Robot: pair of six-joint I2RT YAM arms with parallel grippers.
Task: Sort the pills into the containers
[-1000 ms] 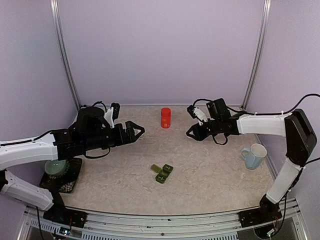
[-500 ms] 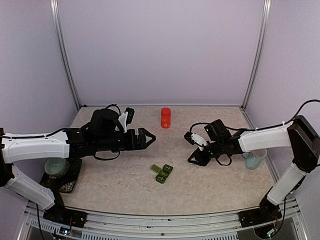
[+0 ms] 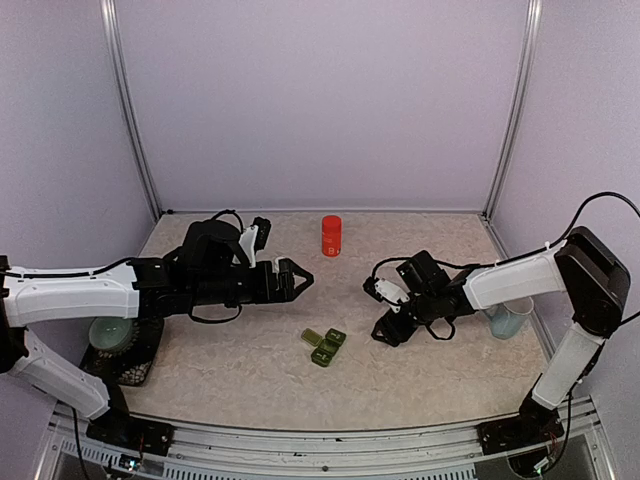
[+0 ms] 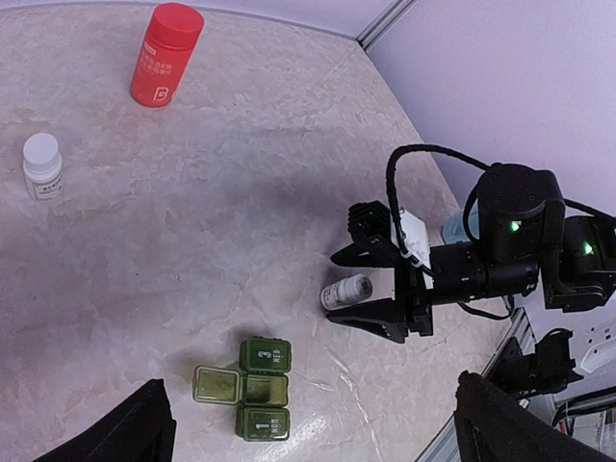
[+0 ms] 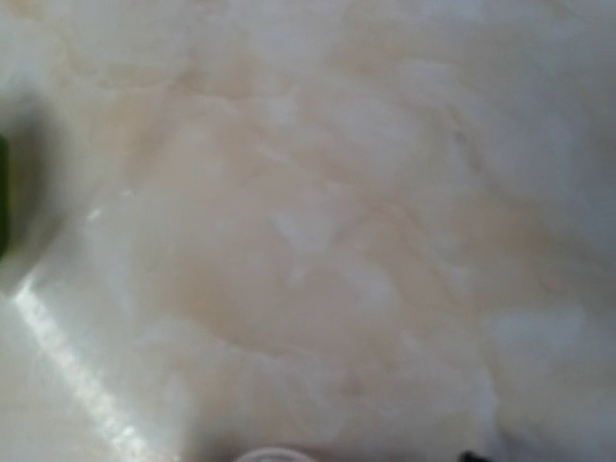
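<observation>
Nearest the arm bases, the containers (image 3: 324, 346) lie on the table (image 3: 430, 380) roughly midway between the two arms. It is a green strip of three: the end boxes are shut and the middle lid is flipped open to one side. Just beyond, the right gripper (image 3: 375, 312) hangs low with its jaws apart, and a small white bottle (image 4: 345, 292) lies on its side between them, ungripped. A pale blue mug (image 3: 510, 318) stands behind that arm. The left gripper (image 3: 303, 281) hovers further back, jaws spread wide and empty. Another white bottle (image 4: 42, 166) stands upright, and a red bottle (image 3: 331, 235) stands farthest away. The right wrist view is a blur of table.
</observation>
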